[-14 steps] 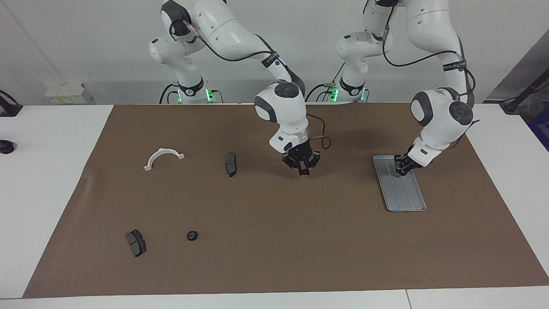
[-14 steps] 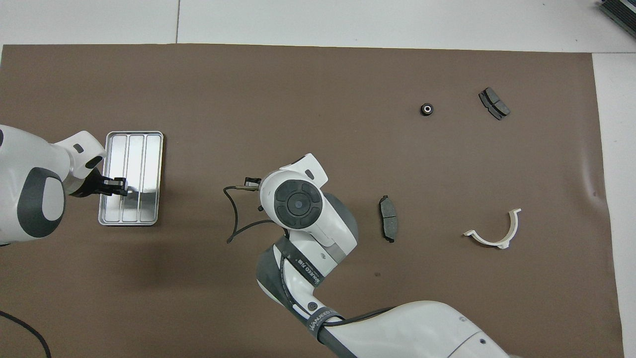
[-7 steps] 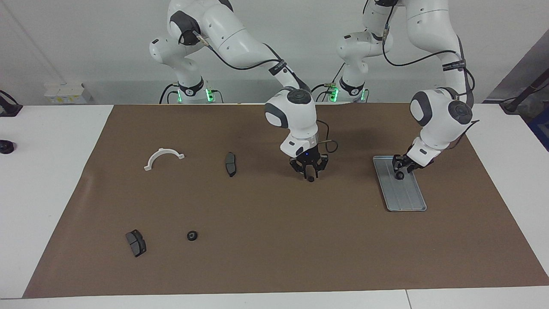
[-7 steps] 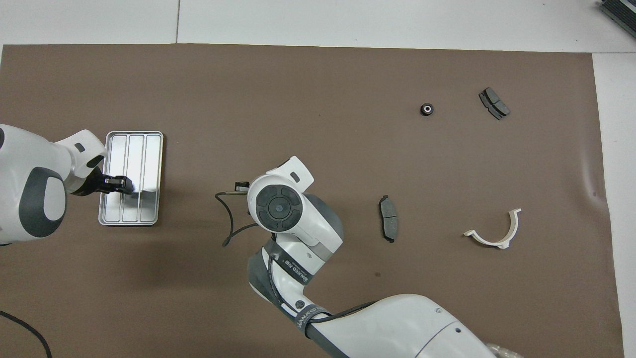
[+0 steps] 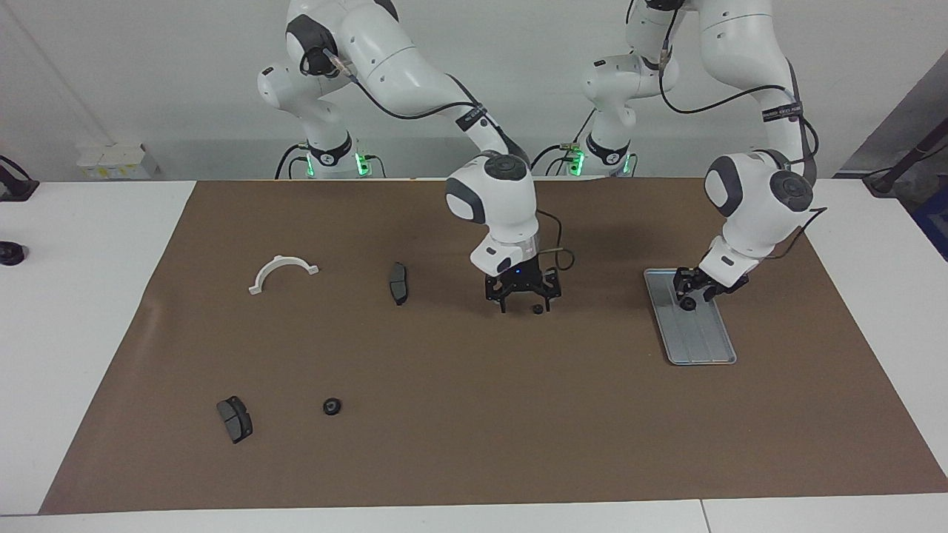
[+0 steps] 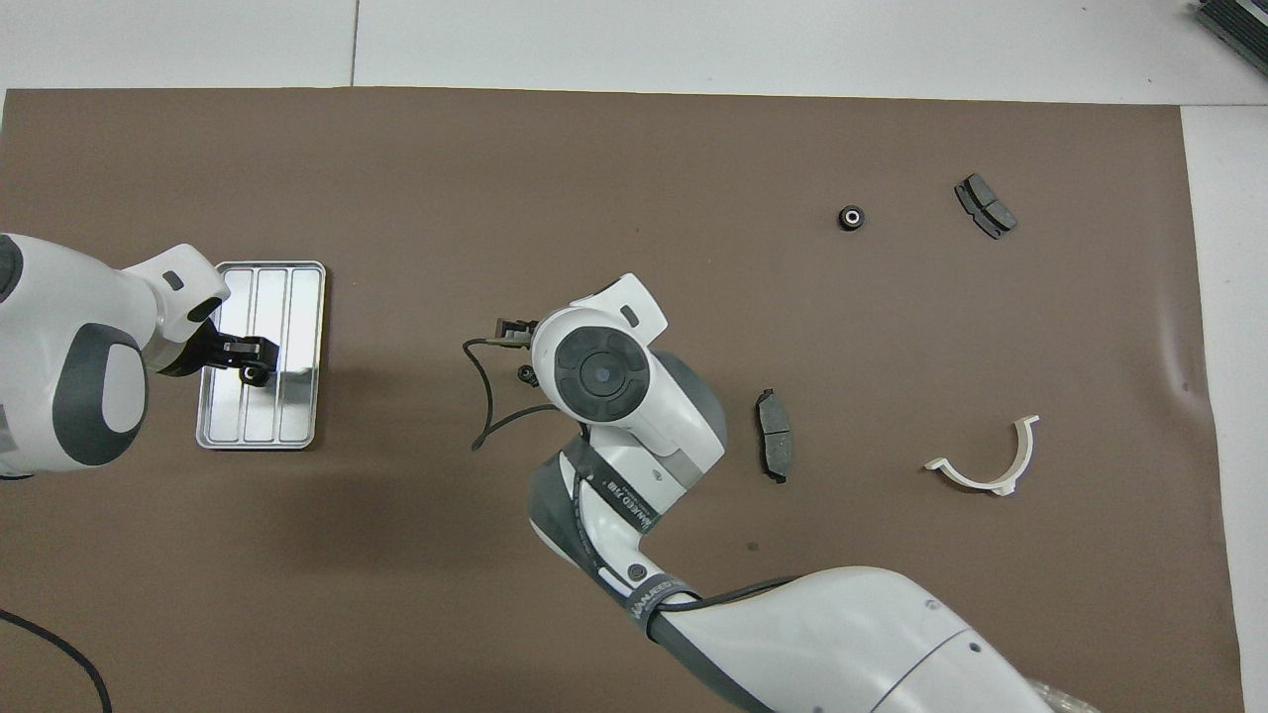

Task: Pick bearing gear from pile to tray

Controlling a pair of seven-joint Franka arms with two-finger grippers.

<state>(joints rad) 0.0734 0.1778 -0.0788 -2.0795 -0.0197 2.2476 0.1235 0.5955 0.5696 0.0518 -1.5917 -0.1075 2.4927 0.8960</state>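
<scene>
A silver tray [image 5: 705, 342] [image 6: 292, 401] lies toward the left arm's end of the table. My left gripper [image 5: 691, 291] [image 6: 248, 360] hangs low over the tray's end nearer the robots, fingers parted. A small black gear [image 5: 689, 303] [image 6: 252, 375] sits on the tray just under its tips. My right gripper [image 5: 524, 302] stands open low over the mat's middle. A second gear [image 5: 536, 309] [image 6: 523, 373] lies on the mat by its fingertips. A third gear [image 5: 332, 406] [image 6: 851, 218] lies far from the robots, toward the right arm's end.
One brake pad [image 5: 398, 283] [image 6: 774, 436] lies beside the right gripper, and another [image 5: 235, 419] [image 6: 985, 205] lies beside the third gear. A white half-ring bracket [image 5: 284, 272] [image 6: 986, 465] rests toward the right arm's end. A brown mat [image 5: 474, 444] covers the table.
The right gripper opened wide and let a gear go onto the mat. The left gripper's fingers parted over the tray, leaving its gear there.
</scene>
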